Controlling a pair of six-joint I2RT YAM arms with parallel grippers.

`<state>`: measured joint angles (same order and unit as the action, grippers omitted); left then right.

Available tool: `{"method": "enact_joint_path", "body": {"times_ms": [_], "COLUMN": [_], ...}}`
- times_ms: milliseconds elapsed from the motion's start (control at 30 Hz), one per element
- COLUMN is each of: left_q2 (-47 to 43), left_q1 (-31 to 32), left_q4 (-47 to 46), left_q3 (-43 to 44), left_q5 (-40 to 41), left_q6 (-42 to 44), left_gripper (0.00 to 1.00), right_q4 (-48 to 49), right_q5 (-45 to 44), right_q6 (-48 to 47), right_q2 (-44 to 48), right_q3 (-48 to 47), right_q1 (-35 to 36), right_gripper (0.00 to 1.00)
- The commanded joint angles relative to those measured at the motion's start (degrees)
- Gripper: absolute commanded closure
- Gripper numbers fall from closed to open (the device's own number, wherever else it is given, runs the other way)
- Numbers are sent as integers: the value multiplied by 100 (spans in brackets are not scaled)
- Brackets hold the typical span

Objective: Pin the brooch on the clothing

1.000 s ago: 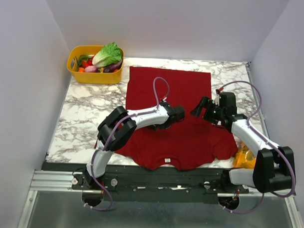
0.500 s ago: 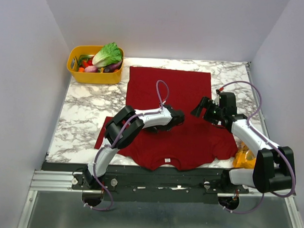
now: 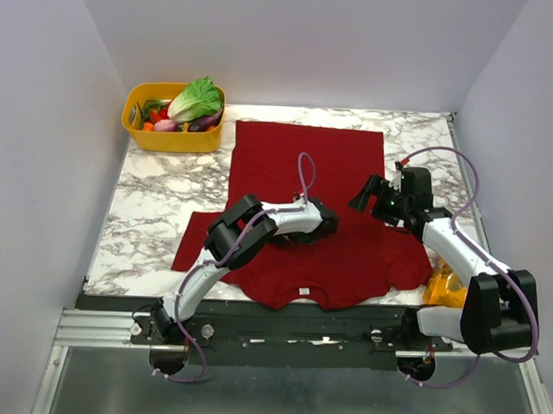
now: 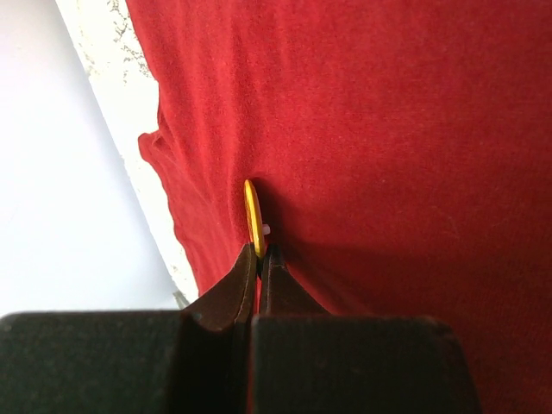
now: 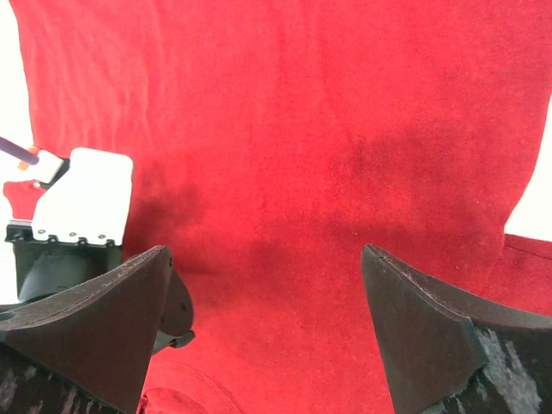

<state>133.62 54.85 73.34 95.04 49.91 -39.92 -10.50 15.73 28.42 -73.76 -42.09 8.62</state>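
The clothing [image 3: 305,158] is a dark red T-shirt spread flat on the marble table, neck toward the near edge. My left gripper [image 3: 329,220] lies low over the shirt's middle. In the left wrist view it [image 4: 260,251] is shut on the brooch [image 4: 251,214], a thin golden disc seen edge-on, standing against the red fabric [image 4: 388,129]. My right gripper [image 3: 363,194] hovers over the shirt's right side, open and holding nothing. In the right wrist view its [image 5: 263,254] fingers stand wide apart above the cloth [image 5: 302,129], with the left arm's white housing [image 5: 86,198] at the left.
A yellow basket [image 3: 138,134] of vegetables stands at the back left of the marble table [image 3: 150,193]. An orange-yellow snack bag [image 3: 444,287] lies by the right arm's base. Walls close in the table on both sides and at the back.
The left arm has swung right and its gripper has come down a little over the shirt, still shut on the brooch. The right arm has barely moved.
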Motion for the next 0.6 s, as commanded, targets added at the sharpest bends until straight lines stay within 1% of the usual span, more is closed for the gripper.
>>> {"method": "enact_joint_path", "body": {"times_ms": [0, 167, 400, 567], "left_q2": [366, 480, 884, 824], "left_q1": [105, 271, 544, 615], "left_q4": [-321, -329, -74, -83], "left_q3": [180, 479, 1173, 1245], "left_q5": [-421, -543, -675, -763], "left_q6": [-341, -218, -121, -95], "left_gripper": [100, 100, 100, 100], "right_q4": [-180, -180, -171, -180], "right_q5": [-131, -122, -175, -193], "right_q6": [-56, -56, -39, -48], "right_q2": [151, 142, 326, 441], "right_q3": [-36, -89, -45, -63], "right_q1": [-62, -80, -115, -124], "right_gripper": [2, 2, 2, 2]}}
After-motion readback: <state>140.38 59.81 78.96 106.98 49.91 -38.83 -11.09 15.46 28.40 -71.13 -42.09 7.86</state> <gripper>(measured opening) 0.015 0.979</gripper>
